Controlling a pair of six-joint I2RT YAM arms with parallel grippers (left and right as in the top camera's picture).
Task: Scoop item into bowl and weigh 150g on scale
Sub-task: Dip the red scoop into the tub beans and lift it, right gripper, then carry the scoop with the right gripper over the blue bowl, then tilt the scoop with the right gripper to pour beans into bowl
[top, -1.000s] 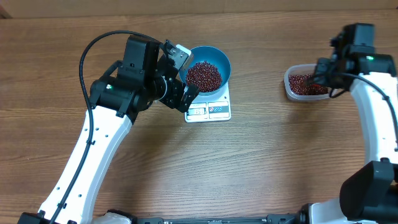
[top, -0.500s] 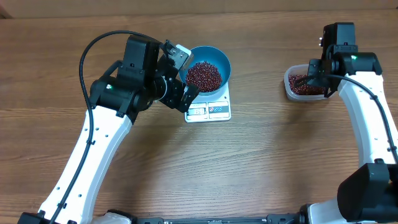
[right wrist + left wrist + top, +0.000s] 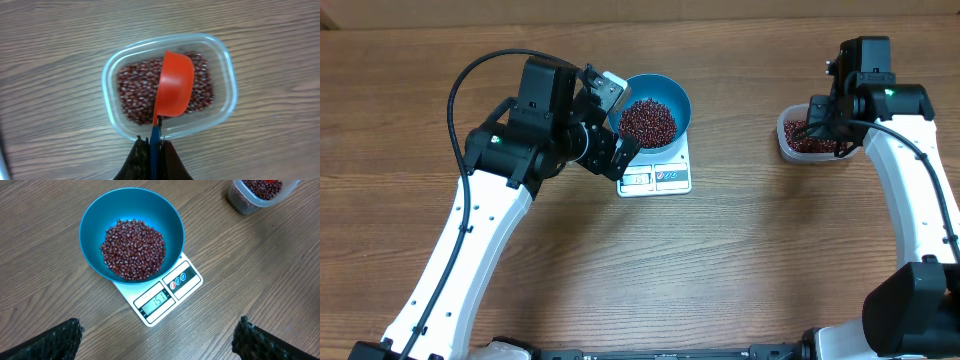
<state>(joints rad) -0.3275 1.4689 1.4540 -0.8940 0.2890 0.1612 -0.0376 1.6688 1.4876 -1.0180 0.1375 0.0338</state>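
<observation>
Overhead, the round, deep bright-blue bowl [image 3: 672,95] sits on the small flat white rectangular scale [image 3: 665,178] on the wooden bench [image 3: 740,250]. The left claw [image 3: 617,122] is spread wide and empty just beside it.

The left wrist view shows tiny oval dark red-brown beans [image 3: 133,250] heaped in the bowl.

In the right wrist view, the right claw [image 3: 152,147] is clamped on a red plastic scoop [image 3: 175,85] over a clear plastic tub [image 3: 114,70] of beans.

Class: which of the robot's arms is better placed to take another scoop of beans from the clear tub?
Right. The right gripper is shut on the red scoop, over the tub of beans. The left gripper is open and empty beside the blue bowl.
</observation>
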